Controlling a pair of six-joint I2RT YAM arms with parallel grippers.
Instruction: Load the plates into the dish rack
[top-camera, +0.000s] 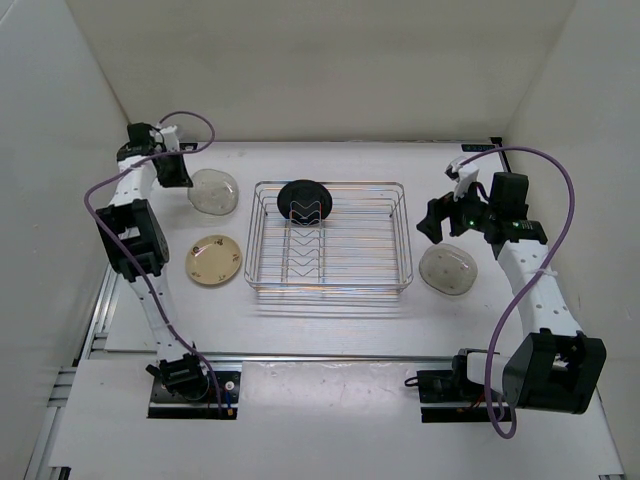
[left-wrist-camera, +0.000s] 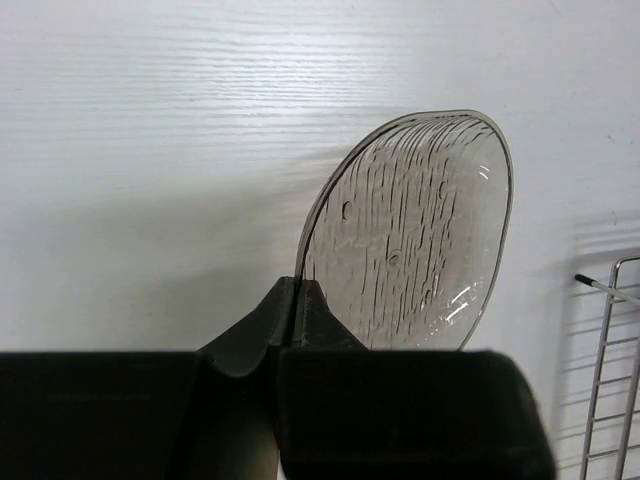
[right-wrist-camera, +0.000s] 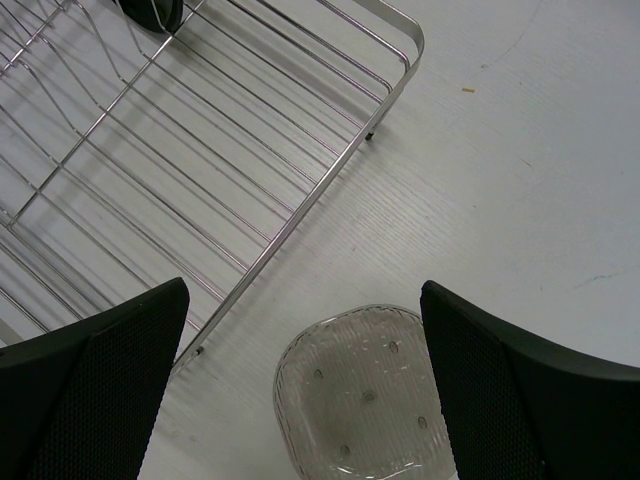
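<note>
The left gripper (top-camera: 186, 178) (left-wrist-camera: 297, 300) is clenched on the near rim of the translucent greyish round plate (top-camera: 215, 190) (left-wrist-camera: 415, 235), its two black fingers (left-wrist-camera: 250, 330) pressed together over the edge. In the left wrist view the plate reaches away from the fingers and shows a ribbed surface with a few small bumps. I cannot tell whether its far edge touches the white table (top-camera: 330, 330). From above, this plate sits just off the far left corner of the rectangular silver wire dish rack (top-camera: 405, 240) (left-wrist-camera: 610, 380) (right-wrist-camera: 330, 170), apart from it.

The right gripper (top-camera: 440, 228) (right-wrist-camera: 303, 300) hangs with its jaws spread wide and holds nothing. The pale translucent ribbed plate (top-camera: 447, 270) (right-wrist-camera: 360, 395) lies flat on the table below it. In the right wrist view it shows between the two dark fingers (right-wrist-camera: 100, 400), touching neither. It is just beside the rack's right wall, near the front right corner, and clear of the wire.

The black round plate (top-camera: 305, 200) (right-wrist-camera: 150, 10) stands in the rack's central row of V-shaped dividers, at the far end. The cream-yellow speckled round plate (top-camera: 213, 260) lies flat on the table to the left of the rack, near its front left corner, well apart from both grippers.
</note>
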